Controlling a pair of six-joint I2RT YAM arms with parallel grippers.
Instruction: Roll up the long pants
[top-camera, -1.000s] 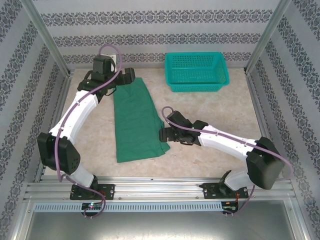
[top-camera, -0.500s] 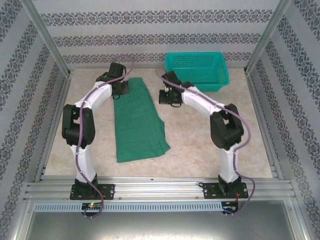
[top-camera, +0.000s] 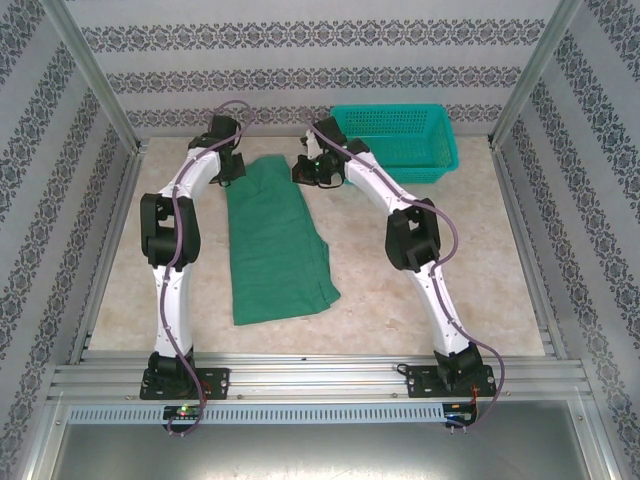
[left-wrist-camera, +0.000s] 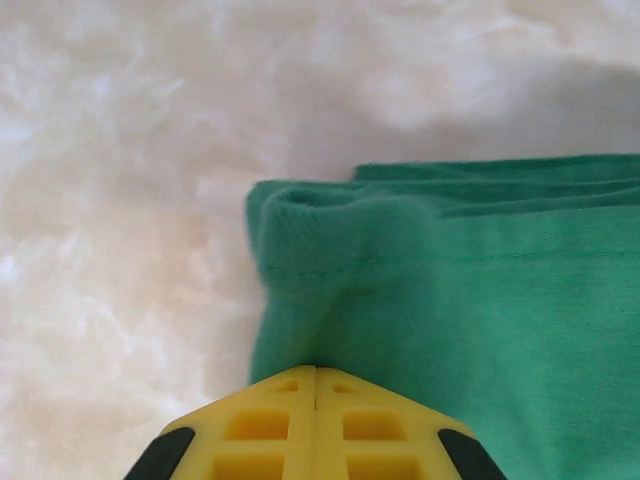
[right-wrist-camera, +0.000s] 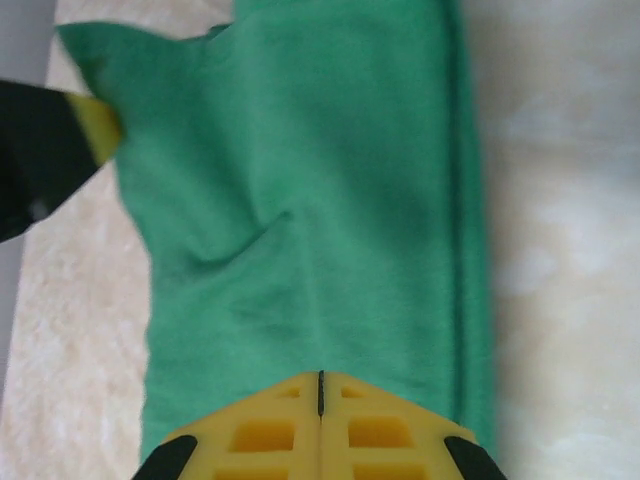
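My left claw (left-wrist-camera: 316, 372) is clamped shut on one end corner of the long pants (left-wrist-camera: 480, 300), cloth bunching at its tips. My right claw (right-wrist-camera: 320, 378) hovers shut near the opposite corner. Beyond both, the legs lie flat: paired grips to come, I judge, to start an even roll.

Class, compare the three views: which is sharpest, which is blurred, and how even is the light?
Top view: sharp, evenly lit, no glare on the table. Left wrist view: pants hem stitching fairly crisp, table behind pale and soft. Right wrist view: blurriest, cloth folds smeared, left gripper a dark blur at the edge.
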